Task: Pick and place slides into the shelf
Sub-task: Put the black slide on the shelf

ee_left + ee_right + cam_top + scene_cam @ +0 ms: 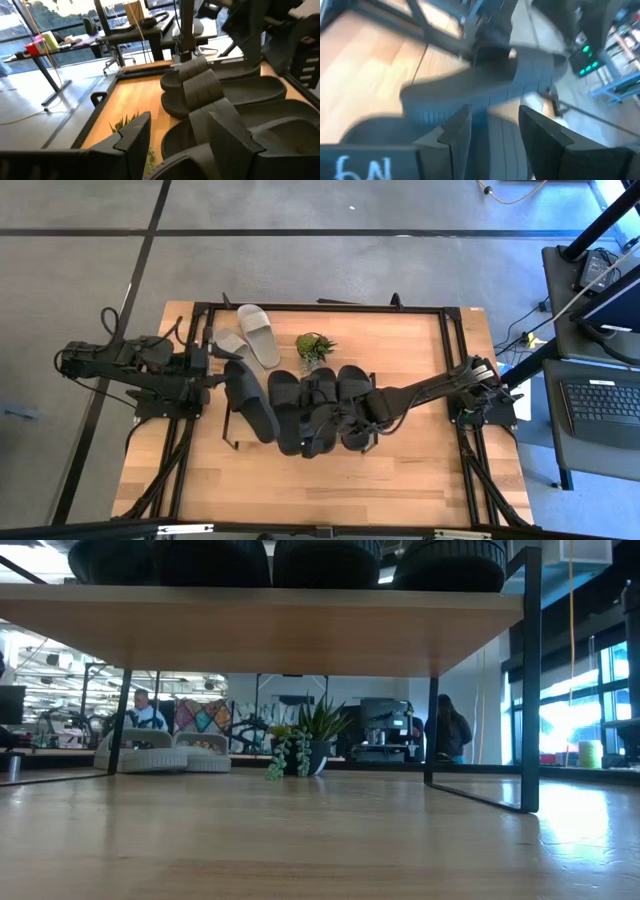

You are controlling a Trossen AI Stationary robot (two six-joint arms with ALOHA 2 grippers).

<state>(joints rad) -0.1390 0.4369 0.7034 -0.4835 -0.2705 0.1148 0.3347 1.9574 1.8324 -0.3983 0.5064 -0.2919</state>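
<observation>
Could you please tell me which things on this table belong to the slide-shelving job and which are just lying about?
Part of the job:
- four black slides on the shelf
- two light grey slides beside it on the table
- the shelf
- left gripper and right gripper, both over the black slides

Just lying about:
- small potted plant

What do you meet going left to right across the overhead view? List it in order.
Left arm → the two grey slides → the leftmost black slide, tilted → plant → rightmost black slide → right arm.
</observation>
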